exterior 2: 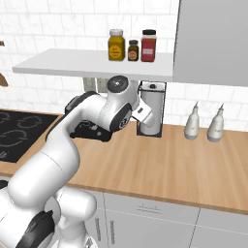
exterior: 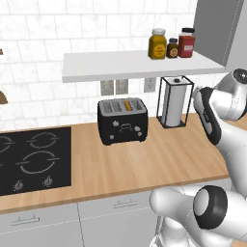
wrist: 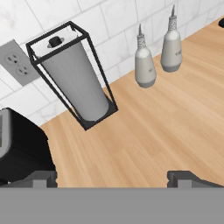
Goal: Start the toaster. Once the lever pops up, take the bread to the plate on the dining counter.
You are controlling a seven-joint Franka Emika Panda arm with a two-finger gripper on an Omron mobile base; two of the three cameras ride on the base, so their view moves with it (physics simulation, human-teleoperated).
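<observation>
Right now, standing on the wood counter (exterior: 159, 159) just beside the black stove (exterior: 34, 159): the toaster (exterior: 122, 120), black and shiny, with the bread (exterior: 127, 104) poking up as a thin orange strip from one slot near the right. On the front, a small light grey lever (exterior: 126, 126) between little knobs. Likely light and dry, that bread — stiff enough to lift, but crumbly if squeezed hard, so better pinched gently by its flat faces near the top edge. Probably heavy enough to stay put, the toaster, though its glossy sides look slippery; best to press straight down on the lever only. Up and to the right of the toaster hangs the gripper (wrist: 112, 177), jaws spread wide and holding nothing, looking down at bare wood. Close by to the right of the toaster: a paper towel roll (exterior: 173, 103) in a thin black wire frame — easy to bump on the way over. Farther right, two grey bottles (exterior 2: 193, 123) by the wall, well apart from the toaster. Overhead, a white shelf (exterior: 120, 65) with three jars (exterior: 172, 44), low enough to mind when lifting the bread.
</observation>
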